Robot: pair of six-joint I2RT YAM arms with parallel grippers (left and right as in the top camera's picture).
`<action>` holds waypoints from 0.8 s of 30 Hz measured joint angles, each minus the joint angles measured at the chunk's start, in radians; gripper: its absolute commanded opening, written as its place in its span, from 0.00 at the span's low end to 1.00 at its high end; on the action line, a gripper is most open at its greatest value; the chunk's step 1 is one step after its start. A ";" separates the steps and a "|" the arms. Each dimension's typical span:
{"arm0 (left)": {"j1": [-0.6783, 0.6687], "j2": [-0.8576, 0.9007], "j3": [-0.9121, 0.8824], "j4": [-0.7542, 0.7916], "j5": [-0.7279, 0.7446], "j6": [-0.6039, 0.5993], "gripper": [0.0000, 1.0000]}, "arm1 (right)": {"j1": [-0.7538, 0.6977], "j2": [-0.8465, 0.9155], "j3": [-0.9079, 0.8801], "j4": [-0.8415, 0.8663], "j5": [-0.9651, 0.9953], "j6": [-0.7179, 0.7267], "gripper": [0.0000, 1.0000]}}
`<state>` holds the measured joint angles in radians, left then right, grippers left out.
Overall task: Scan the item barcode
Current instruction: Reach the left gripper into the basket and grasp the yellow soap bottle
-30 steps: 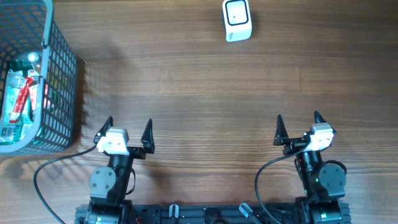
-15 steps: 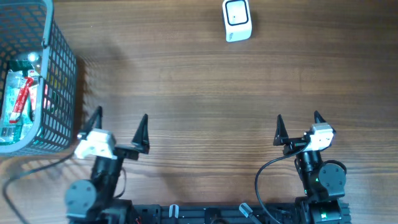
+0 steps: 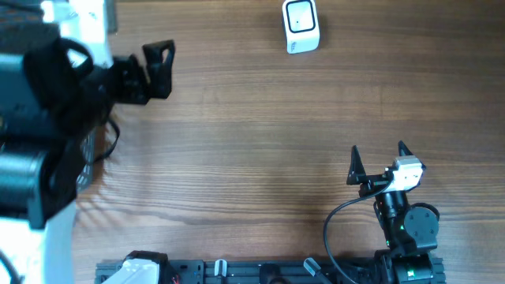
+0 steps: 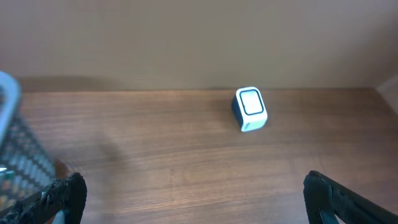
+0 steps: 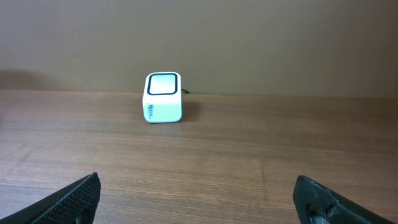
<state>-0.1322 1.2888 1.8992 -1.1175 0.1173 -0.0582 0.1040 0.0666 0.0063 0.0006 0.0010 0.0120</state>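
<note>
- While my left arm fills the upper left of the overhead view, large and blurred close under the camera, my left gripper [image 4: 198,200] stands with its fingers wide apart and nothing between them.
- From above, one dark finger [image 3: 158,58] of it shows clearly, pointing toward the far edge of the table.
- My right gripper [image 3: 379,152] sits low at the near right of the table. Its two tips are spread wide, empty, and aimed at the far edge.
- Straight ahead of it, the white scanner [image 3: 301,26] stands at the far edge. Its dark-framed window faces up and toward me, and it is well apart from both grippers.
- My left wrist view shows the grey mesh basket [image 4: 15,146] at the left edge, well to the left of the scanner.
- What lies inside the basket I cannot make out.
</note>
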 measured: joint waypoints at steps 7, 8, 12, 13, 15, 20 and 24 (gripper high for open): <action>0.002 0.067 0.002 0.148 -0.030 0.055 1.00 | 0.000 0.000 0.000 0.000 0.000 0.000 1.00; 0.012 0.069 0.002 0.187 -0.064 0.060 1.00 | 0.000 0.000 0.000 0.000 0.000 0.000 1.00; 0.169 0.070 0.006 0.337 -0.190 0.099 1.00 | 0.000 0.000 0.000 0.000 0.000 0.000 1.00; 0.224 0.070 0.006 0.345 -0.207 0.105 1.00 | 0.000 0.000 0.000 0.000 0.000 0.000 1.00; 0.344 0.080 0.006 0.352 -0.226 0.110 1.00 | 0.000 0.000 0.000 0.000 0.000 0.000 1.00; 0.598 0.204 0.011 0.304 -0.240 0.163 1.00 | 0.000 0.000 0.000 0.000 0.000 0.000 1.00; 0.722 0.339 0.013 0.182 -0.150 0.191 1.00 | 0.000 0.000 0.000 0.000 0.000 0.000 1.00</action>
<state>0.5900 1.6276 1.9125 -0.9356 -0.0326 0.1329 0.1040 0.0666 0.0063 0.0010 0.0010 0.0120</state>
